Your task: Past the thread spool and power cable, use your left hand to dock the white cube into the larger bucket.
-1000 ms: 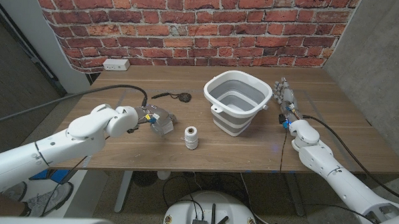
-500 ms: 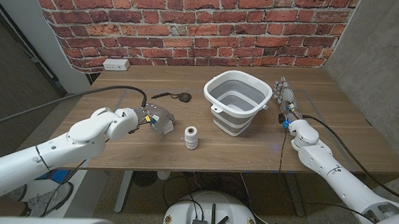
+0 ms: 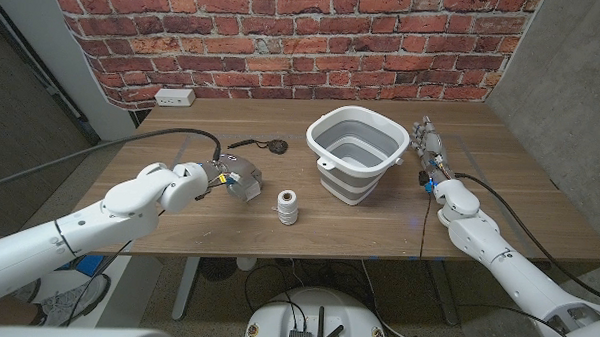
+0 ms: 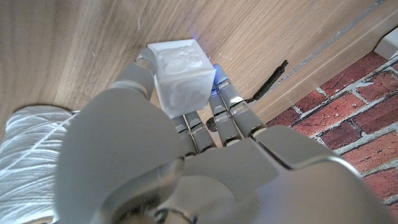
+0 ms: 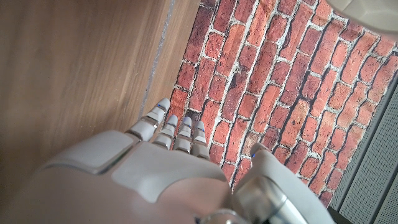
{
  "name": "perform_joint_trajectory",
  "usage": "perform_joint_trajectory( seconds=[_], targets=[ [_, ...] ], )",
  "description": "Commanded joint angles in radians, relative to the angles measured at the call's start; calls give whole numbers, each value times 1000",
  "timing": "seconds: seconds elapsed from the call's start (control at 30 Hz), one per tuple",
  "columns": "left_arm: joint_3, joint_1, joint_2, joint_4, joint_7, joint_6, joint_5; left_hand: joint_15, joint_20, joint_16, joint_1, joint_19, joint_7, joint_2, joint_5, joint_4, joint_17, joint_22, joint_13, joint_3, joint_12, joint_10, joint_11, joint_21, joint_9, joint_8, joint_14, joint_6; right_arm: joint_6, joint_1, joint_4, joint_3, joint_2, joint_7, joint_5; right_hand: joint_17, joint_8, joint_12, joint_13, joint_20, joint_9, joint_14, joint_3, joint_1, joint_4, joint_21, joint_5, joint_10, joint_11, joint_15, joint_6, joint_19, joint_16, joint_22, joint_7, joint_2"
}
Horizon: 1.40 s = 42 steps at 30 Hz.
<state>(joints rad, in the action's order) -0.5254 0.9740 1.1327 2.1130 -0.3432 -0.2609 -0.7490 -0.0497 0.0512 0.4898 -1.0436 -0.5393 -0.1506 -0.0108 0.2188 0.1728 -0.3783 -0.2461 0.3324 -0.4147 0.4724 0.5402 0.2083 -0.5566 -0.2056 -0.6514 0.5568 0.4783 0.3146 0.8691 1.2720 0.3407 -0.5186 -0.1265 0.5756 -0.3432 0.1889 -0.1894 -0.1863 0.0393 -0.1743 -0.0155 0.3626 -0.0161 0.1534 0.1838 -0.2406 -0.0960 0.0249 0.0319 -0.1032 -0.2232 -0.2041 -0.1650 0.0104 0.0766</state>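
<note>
Left wrist view: left hand (image 4: pixel 186 155) gripping white cube (image 4: pixel 181 74).

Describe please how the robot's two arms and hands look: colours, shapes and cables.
Both arms are smooth, rounded white shells. Each robot hand, left and right, is grey metallic with segmented fingers. A black cable runs along the left arm; another follows the right forearm.

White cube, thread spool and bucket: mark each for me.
white cube (image 4: pixel 182 74), left wrist view, its embossed face.
thread spool (image 3: pixel 288 207), head view, its wound side.
bucket (image 3: pixel 332 171), head view, its outer front wall.
</note>
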Motion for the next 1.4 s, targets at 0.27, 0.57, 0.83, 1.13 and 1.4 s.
perform_joint_trajectory(
  seconds=[0.27, 0.57, 0.83, 1.13, 1.4],
  targets=[
    [29, -11, 0, 16, 20, -3, -5, -188, 148, 7, -31, -22, 1, 31, 8, 0, -13, -13, 25, 11, 17, 68, 1, -47, 0, -36, 58, 69, 6, -24, -37, 4, 10, 30, 11, -3, 2, -3, -3, 8, -4, 0, 2, 4, 6, 6, 0, -4, 7, 22, -10, 0, -10, -4, 0, 59],
    [55, -33, 19, 36, -4, 11, 8, -188, 149, 2, -37, -24, 0, 37, 8, -2, -18, -18, 38, 15, 23, 98, 1, -70, -4, -53, 78, 90, 9, -35, -47, 7, 10, 42, 11, -3, 2, -3, -3, 7, -4, 0, 1, 5, 6, 7, 0, -3, 6, 21, -11, -1, -11, -4, -2, 59],
    [73, -52, 30, 72, -56, 0, 11, -188, 150, -6, -38, -21, 6, 41, 8, -4, -20, -22, 47, 18, 27, 118, 0, -84, 0, -60, 85, 106, 11, -33, -47, 6, 10, 43, 14, -3, 1, -3, -3, 5, -4, -1, 1, 5, 6, 6, 0, -3, 6, 21, -11, -1, -11, -4, -2, 59],
    [88, -66, 39, 107, -105, -9, 16, -188, 150, -14, -34, -19, 5, 43, 7, -6, -21, -25, 56, 23, 32, 135, -2, -97, 1, -65, 92, 116, 12, -26, -39, 3, 4, 45, 16, -3, 2, -3, -3, 4, -4, -1, 0, 5, 7, 6, 0, -3, 5, 19, -12, -1, -12, -4, -3, 59],
    [103, -68, 42, 136, -122, -27, 8, -188, 150, -16, -40, -23, 8, 51, 9, -4, -26, -28, 68, 24, 38, 153, -3, -116, 2, -71, 110, 129, 17, -22, -36, 2, 2, 47, 16, -3, 2, -3, -3, 5, -4, -1, -1, 5, 7, 6, 0, -3, 6, 19, -13, 0, -12, -4, -4, 59]
  ],
)
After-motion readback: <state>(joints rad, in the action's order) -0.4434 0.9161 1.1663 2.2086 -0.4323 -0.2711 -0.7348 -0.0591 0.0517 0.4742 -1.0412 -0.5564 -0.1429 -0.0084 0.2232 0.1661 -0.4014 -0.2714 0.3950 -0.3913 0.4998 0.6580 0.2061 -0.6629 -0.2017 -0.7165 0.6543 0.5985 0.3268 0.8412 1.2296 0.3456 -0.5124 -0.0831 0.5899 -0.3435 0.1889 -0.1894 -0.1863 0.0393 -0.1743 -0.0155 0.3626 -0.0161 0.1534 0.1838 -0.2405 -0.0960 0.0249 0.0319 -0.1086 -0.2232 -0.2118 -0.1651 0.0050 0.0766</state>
